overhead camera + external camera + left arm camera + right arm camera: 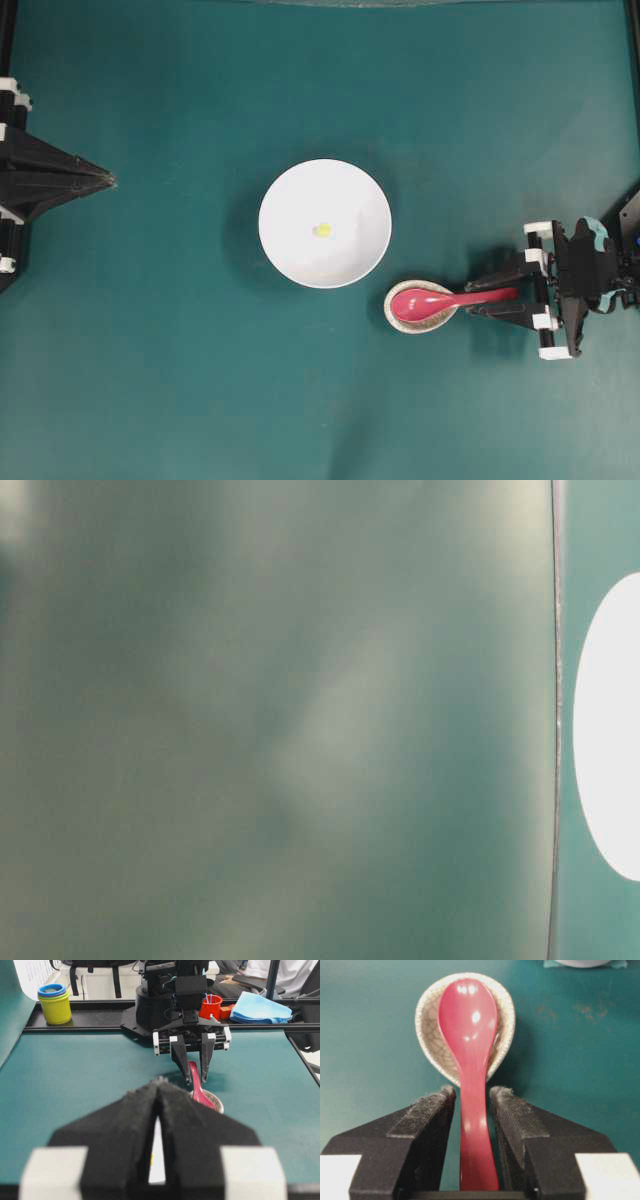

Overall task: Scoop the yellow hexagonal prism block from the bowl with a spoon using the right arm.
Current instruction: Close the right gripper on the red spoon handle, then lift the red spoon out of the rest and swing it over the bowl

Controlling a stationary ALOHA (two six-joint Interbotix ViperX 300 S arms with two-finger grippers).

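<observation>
The white bowl (295,200) stands mid-table with the tiny yellow block (322,230) lying inside it. The pink-red spoon (425,302) rests with its scoop in the speckled beige spoon rest (420,326), just right of the bowl. My right gripper (472,299) is open, its fingers straddling the spoon's handle. In the right wrist view the gripper (472,1092) shows a gap on each side of the spoon (469,1025). My left gripper (100,180) is shut and empty at the far left, also in its own view (157,1082).
The table-level view is blurred; a white rounded shape (610,730) shows at its right edge. Beyond the table's far edge are a yellow cup (55,1002), a red cup (210,1007) and a blue cloth (260,1007).
</observation>
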